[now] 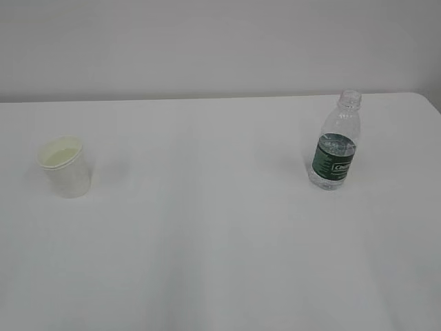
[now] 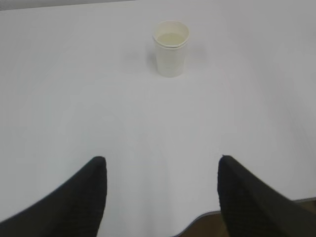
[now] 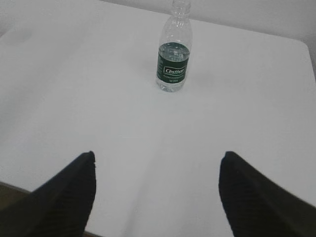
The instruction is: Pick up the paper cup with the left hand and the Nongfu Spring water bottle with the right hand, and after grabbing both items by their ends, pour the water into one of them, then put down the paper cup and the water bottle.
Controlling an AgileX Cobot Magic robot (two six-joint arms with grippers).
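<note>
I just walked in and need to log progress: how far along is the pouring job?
Done: nothing visible yet. The paper cup and the water bottle both stand upright on the table, far apart. In hand: nothing; the left gripper is open and faces the cup from a distance, and the right gripper is open and faces the bottle. Left: grasping both, pouring, setting them down.

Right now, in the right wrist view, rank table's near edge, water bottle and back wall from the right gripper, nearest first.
1. table's near edge, lower left, beneath the right gripper
2. water bottle, ahead, centre
3. back wall, top, farthest back
</note>
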